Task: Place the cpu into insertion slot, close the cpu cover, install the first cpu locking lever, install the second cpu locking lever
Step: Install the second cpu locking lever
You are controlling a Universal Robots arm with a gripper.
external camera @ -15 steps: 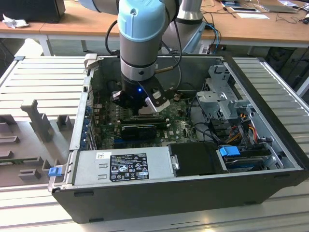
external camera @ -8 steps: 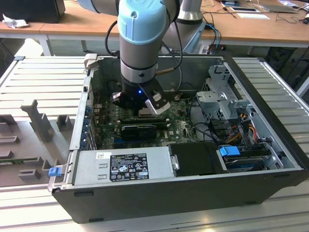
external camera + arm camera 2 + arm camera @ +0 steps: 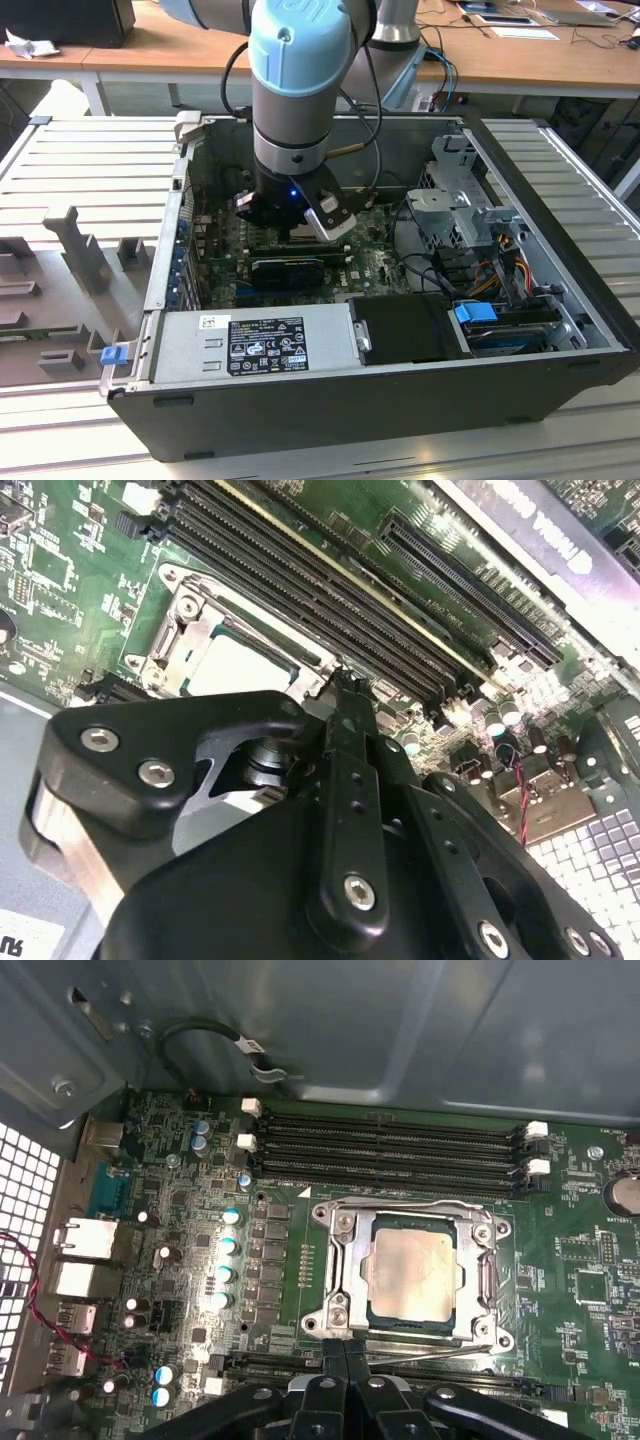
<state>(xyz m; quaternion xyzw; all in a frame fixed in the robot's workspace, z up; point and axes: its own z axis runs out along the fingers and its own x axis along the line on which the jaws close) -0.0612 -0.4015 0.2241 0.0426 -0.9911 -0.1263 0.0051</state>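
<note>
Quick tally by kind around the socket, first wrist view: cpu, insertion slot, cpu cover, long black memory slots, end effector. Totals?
cpu: 1
insertion slot: 1
cpu cover: 1
memory slots: at least 6
end effector: 1
Total: at least 10

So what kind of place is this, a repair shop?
More likely a lab or workshop bench, I'd guess: an open computer case lies on a ribbed metal table, a robot arm reaches inside it, and wooden desks with cables stand behind.
</note>
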